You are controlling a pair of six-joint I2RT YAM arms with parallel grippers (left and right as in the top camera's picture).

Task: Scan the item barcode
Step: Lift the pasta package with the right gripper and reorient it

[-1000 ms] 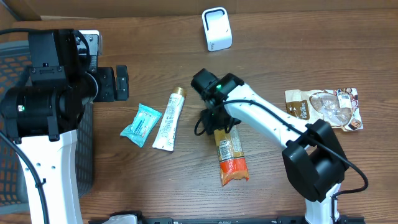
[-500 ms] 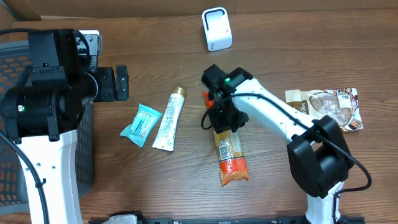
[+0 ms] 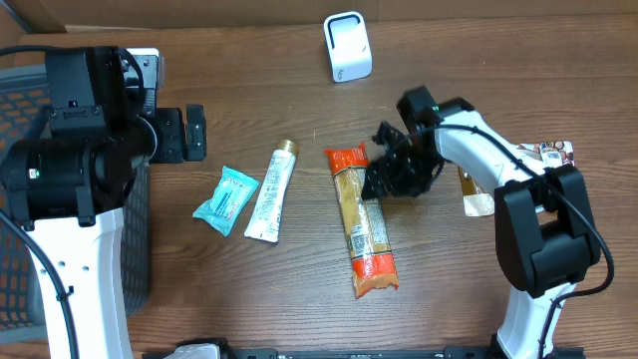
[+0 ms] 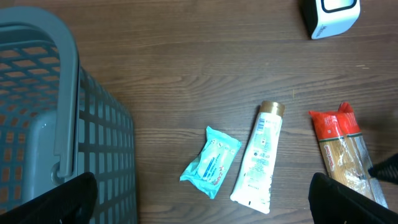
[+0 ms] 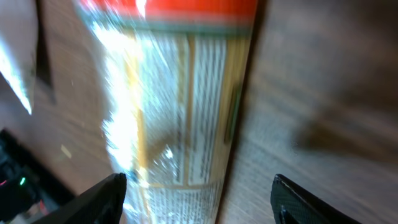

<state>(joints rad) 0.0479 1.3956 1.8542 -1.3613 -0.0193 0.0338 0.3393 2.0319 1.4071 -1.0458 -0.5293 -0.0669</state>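
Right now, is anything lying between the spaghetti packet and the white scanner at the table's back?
Nothing visible does. Only bare table lies between the spaghetti packet and the white scanner. The toothpaste tube lies off to one side, the right claw to the other.

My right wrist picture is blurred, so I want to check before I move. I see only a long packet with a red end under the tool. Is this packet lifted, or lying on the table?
Observer: Overhead shows the long packet lying flat on the table, not lifted.
Operator: Where is the scanner?
Observer: The white scanner stands near the table's far edge, beyond the packet's far end, apart from it.
Operator: Is the other arm close?
Observer: No. The left tool hangs open beside the grey basket, past the tube and the teal packet.
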